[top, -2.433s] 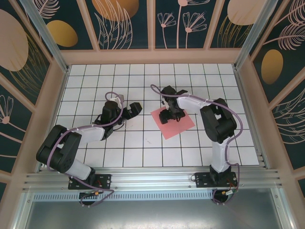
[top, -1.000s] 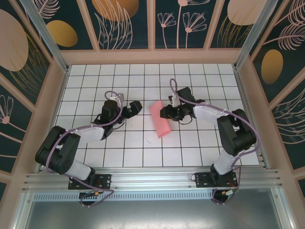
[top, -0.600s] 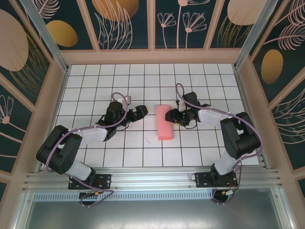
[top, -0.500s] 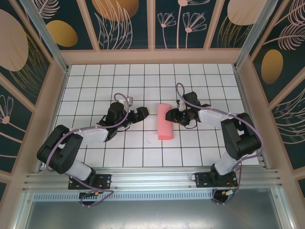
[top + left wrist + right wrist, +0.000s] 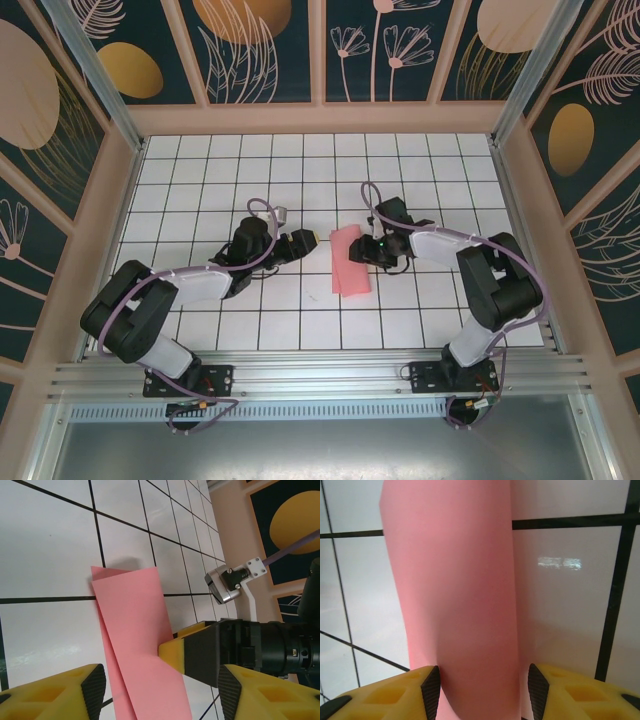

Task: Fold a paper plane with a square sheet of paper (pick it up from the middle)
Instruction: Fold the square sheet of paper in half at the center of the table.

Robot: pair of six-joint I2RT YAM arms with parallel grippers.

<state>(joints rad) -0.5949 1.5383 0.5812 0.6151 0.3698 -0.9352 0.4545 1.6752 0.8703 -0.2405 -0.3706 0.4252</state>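
Note:
The square sheet of paper [image 5: 349, 266] lies folded over into a salmon-pink strip about one tile wide, near the table's middle. My right gripper [image 5: 367, 248] is at the strip's upper right edge. In the right wrist view the paper [image 5: 455, 580] bulges in a soft curve between the gripper's [image 5: 480, 692] spread fingers. My left gripper [image 5: 308, 241] stands open just left of the strip, not touching it. The left wrist view shows the paper's [image 5: 135, 625] two layers slightly offset, a yellow finger [image 5: 177, 649] of the right gripper against it, and my left gripper [image 5: 162, 692] part open.
The white grid table [image 5: 300, 170] is walled by a wooden frame [image 5: 320, 118] at the back and sides. An aluminium rail [image 5: 320, 375] runs along the near edge by the arm bases. Bare tiles lie behind and in front of the paper.
The right gripper lifted the flat sheet and rolled it over into a half-width strip, which now lies lower. The left gripper has moved right, up to the strip.

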